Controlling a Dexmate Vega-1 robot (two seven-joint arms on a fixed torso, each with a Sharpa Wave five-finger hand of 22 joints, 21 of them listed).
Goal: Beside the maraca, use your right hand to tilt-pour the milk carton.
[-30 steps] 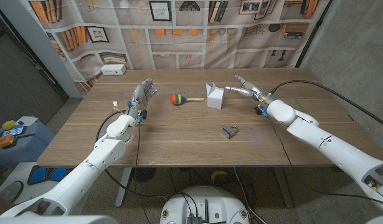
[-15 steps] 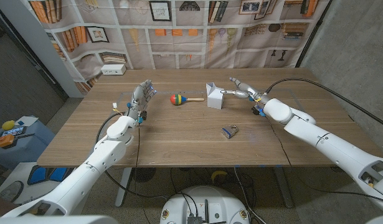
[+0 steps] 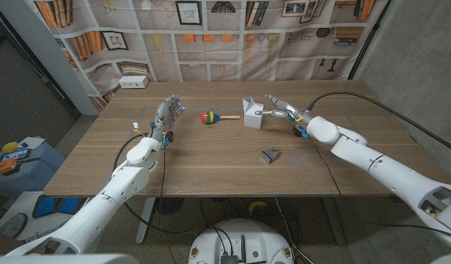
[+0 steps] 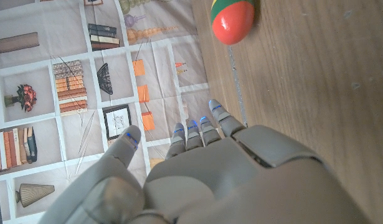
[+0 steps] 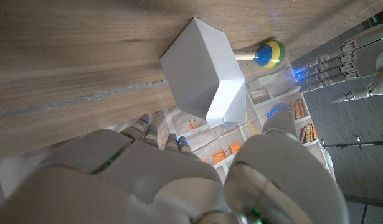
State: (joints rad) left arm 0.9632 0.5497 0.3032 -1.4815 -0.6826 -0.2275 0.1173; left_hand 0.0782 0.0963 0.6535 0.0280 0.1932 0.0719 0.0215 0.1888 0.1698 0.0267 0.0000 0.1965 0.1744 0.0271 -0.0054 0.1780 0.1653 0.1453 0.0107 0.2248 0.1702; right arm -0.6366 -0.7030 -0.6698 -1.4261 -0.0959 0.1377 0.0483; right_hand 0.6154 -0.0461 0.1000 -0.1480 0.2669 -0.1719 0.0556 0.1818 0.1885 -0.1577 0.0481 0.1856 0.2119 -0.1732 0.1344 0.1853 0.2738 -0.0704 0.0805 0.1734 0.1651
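Left hand [image 3: 166, 114] stands upright at the table's [image 3: 210, 158] left side, fingers apart, holding nothing. Maraca [image 3: 212, 116] lies on its side near mid-table; milk carton [image 3: 253, 113] stands upright just to its right — the two close but apart. Right hand [image 3: 276, 110] is at the carton's right side, fingers spread wide around it — contact cannot be told; a small padlock [image 3: 270, 155] lies nearer the front edge.

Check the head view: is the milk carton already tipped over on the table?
No. The milk carton stands upright beside the maraca, with the right hand next to it.
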